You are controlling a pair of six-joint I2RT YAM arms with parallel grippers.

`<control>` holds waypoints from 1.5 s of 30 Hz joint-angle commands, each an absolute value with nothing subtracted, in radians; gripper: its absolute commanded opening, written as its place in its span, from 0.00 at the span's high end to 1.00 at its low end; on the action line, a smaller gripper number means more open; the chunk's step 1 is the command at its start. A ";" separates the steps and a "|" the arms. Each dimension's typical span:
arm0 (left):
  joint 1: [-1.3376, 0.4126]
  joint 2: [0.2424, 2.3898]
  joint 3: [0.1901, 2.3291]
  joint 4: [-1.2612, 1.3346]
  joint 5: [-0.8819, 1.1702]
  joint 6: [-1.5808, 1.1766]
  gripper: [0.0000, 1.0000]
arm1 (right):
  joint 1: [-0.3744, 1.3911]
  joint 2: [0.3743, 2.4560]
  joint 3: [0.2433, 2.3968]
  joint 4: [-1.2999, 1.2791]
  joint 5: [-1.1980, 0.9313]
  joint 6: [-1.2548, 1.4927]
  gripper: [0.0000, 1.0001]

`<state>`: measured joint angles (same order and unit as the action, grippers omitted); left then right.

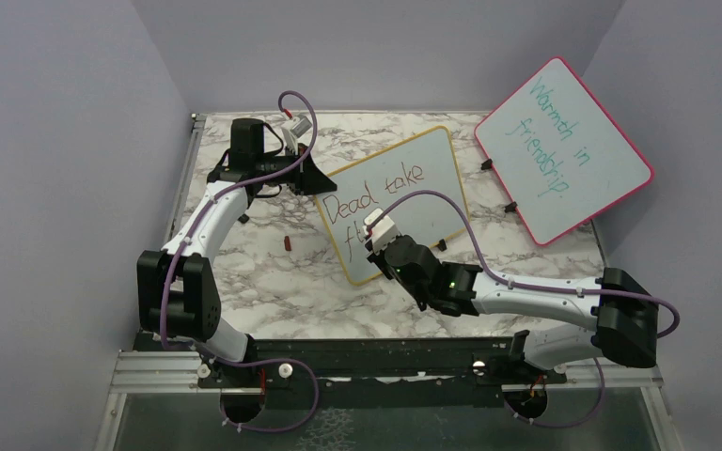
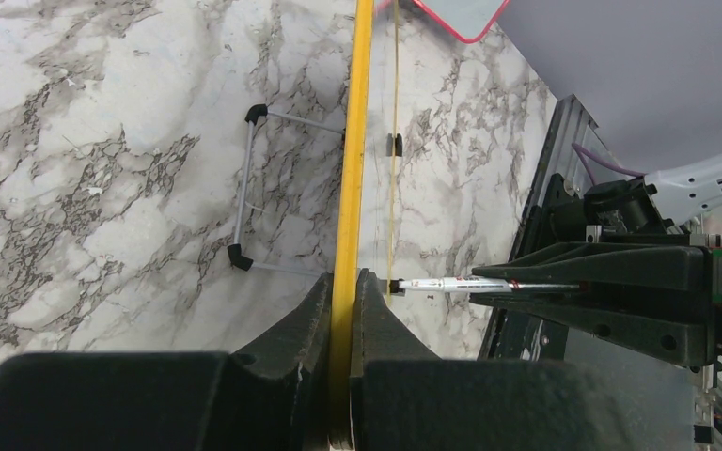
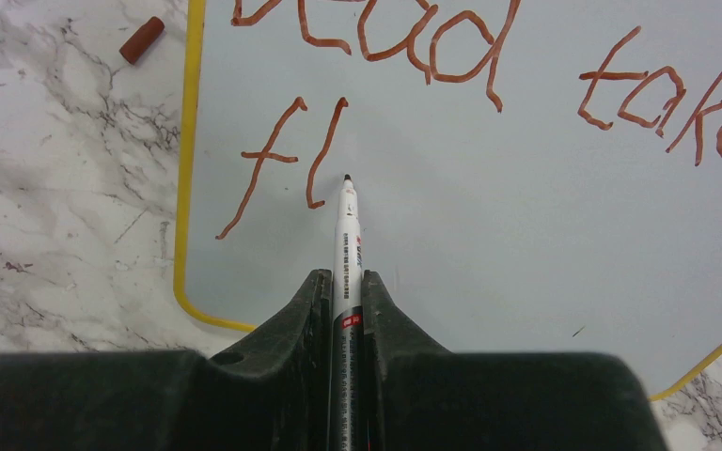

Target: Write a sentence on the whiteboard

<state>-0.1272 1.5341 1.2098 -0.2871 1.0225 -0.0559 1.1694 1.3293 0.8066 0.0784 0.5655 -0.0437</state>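
Observation:
The yellow-framed whiteboard (image 1: 404, 188) stands tilted mid-table. Its handwritten sentence (image 3: 451, 56) reads "Dead take" with "fl" (image 3: 282, 160) started on a second line. My left gripper (image 2: 343, 282) is shut on the board's yellow edge (image 2: 355, 141) at its left side. My right gripper (image 3: 346, 282) is shut on a white marker (image 3: 347, 235), its tip on or just off the board right of the "l". The marker also shows in the left wrist view (image 2: 442, 284).
A pink-red-framed board (image 1: 562, 150) with teal handwriting leans at the back right. A small red marker cap (image 1: 289, 243) lies on the marble table left of the whiteboard, also seen in the right wrist view (image 3: 141, 39). The wire stand (image 2: 244, 188) props the board behind.

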 commanded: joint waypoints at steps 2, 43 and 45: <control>-0.108 1.575 1.188 -0.333 0.806 0.026 1.00 | 1.164 1.326 0.805 0.152 0.599 -0.057 0.99; -0.109 1.577 1.189 -0.333 0.804 0.025 1.00 | 1.146 1.323 0.792 0.089 0.529 -0.024 0.99; -0.108 1.577 1.189 -0.333 0.804 0.026 1.00 | 1.146 1.324 0.793 0.089 0.525 -0.022 0.99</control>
